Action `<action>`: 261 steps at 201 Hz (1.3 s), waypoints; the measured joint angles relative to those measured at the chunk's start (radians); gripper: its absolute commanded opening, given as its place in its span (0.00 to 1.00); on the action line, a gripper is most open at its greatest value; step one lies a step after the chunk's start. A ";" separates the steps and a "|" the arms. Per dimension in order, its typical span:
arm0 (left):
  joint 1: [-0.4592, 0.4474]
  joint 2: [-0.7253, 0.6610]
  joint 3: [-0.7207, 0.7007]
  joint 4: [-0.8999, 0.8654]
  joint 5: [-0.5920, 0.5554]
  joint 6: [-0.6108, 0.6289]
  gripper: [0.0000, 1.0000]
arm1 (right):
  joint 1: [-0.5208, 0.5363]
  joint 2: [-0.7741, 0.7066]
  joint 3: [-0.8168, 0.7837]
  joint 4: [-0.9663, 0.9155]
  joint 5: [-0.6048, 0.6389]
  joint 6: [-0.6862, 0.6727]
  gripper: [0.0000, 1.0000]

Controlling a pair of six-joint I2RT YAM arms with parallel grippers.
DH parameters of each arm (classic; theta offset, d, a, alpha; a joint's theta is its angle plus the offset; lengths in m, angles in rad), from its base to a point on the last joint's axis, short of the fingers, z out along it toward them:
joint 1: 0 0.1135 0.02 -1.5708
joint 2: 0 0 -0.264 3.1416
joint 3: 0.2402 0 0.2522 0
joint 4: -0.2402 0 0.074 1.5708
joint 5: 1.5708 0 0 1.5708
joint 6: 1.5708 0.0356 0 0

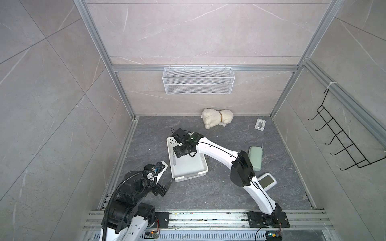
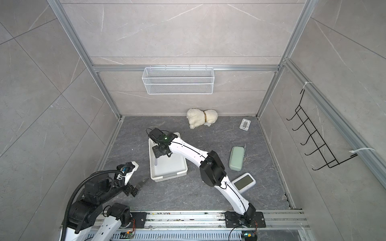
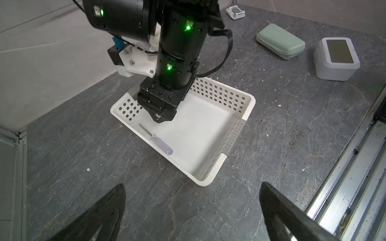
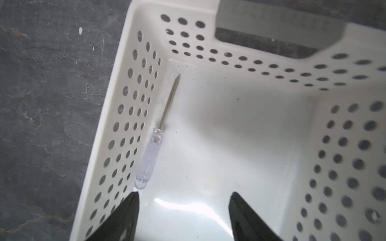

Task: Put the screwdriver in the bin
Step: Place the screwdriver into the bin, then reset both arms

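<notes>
The screwdriver (image 4: 152, 150), with a clear handle and a thin metal shaft, lies flat on the floor of the white perforated bin (image 4: 229, 125), along one long wall. It also shows in both top views (image 1: 174, 159) (image 2: 155, 160) and in the left wrist view (image 3: 156, 139). My right gripper (image 4: 183, 195) hangs open just above the bin floor, next to the handle's end, holding nothing. From above it stands over the far half of the bin (image 1: 188, 164). My left gripper (image 3: 192, 185) is open over bare table near the bin's front corner.
A white plush toy (image 1: 217, 117) lies by the back wall. A green case (image 1: 255, 157), a white device with a screen (image 1: 266, 181) and a small white holder (image 1: 260, 124) lie right of the bin. A wire basket (image 1: 198, 80) hangs on the back wall, a black hook rack (image 1: 338, 141) on the right wall.
</notes>
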 measured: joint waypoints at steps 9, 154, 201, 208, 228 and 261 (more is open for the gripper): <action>0.000 -0.001 -0.012 0.020 -0.014 -0.010 1.00 | -0.001 -0.049 -0.051 0.021 0.009 -0.004 0.91; 0.319 0.398 -0.222 0.676 -0.252 -0.280 1.00 | -0.221 -0.963 -1.180 0.632 0.435 -0.166 0.99; 0.433 0.639 -0.268 0.890 -0.199 -0.311 1.00 | -0.302 -1.062 -1.540 0.935 0.569 -0.345 0.99; 0.433 0.661 -0.274 0.914 -0.199 -0.312 1.00 | -0.315 -1.063 -1.567 0.961 0.581 -0.358 0.99; 0.433 0.707 -0.306 1.003 -0.200 -0.315 1.00 | -0.364 -1.068 -1.664 1.086 0.606 -0.397 0.99; 0.433 0.768 -0.418 1.176 -0.224 -0.323 1.00 | -0.463 -1.020 -1.806 1.338 0.609 -0.443 0.99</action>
